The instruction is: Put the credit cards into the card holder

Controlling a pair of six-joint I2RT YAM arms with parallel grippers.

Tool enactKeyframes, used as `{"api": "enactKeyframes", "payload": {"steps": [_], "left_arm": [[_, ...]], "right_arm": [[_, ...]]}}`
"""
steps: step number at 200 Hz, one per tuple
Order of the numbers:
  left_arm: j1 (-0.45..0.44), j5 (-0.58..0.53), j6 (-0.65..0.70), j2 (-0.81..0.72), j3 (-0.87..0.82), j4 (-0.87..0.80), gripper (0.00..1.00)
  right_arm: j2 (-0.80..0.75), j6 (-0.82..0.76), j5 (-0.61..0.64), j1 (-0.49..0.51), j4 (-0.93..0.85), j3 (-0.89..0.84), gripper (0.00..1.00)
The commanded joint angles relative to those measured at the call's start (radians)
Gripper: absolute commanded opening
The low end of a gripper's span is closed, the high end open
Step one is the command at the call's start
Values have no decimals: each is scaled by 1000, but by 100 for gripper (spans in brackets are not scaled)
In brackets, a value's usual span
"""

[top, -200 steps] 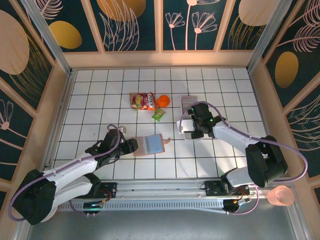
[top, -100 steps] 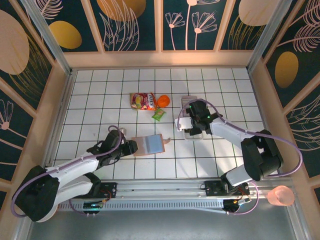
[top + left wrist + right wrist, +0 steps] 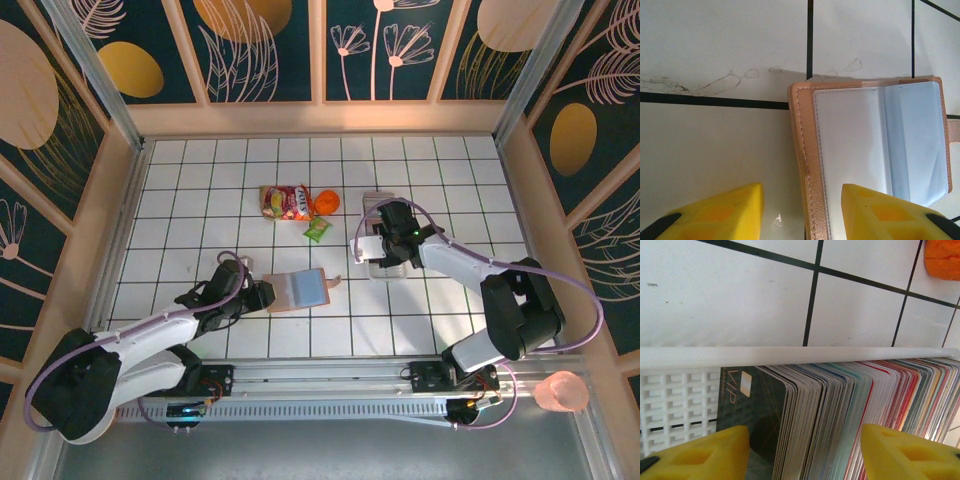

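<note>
Here, on the tabletop [image 3: 190, 190], a white tray [image 3: 790, 354] sits right, the open card holder [image 3: 300, 291] near-centre, its left edge between half-spread left jaws; the credit cards [image 3: 840, 415] stand in the tray, their row spanning the wide right jaws' gap.

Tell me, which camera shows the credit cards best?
The right wrist view: the credit cards stand close up as a dense row in their white tray, edges distinct. The top external view gives a small pale patch under the right arm.
</note>
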Motion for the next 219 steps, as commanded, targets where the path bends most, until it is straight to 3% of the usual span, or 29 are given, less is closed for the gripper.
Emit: {"api": "enactKeyframes", "payload": {"steps": [1, 38, 70, 107, 219], "left_arm": [[1, 17, 13, 0, 7, 17, 43], [1, 18, 10, -6, 5, 16, 42], [1, 16, 9, -6, 6, 15, 41], [2, 14, 10, -1, 5, 17, 40], [0, 13, 7, -3, 6, 17, 38]], "right_arm": [[-24, -8, 18, -12, -4, 37, 56], [-31, -14, 14, -11, -13, 37, 46], [-43, -13, 7, -12, -24, 41, 33], [-51, -12, 6, -12, -22, 36, 26], [-77, -3, 2, -11, -20, 31, 19]]}}
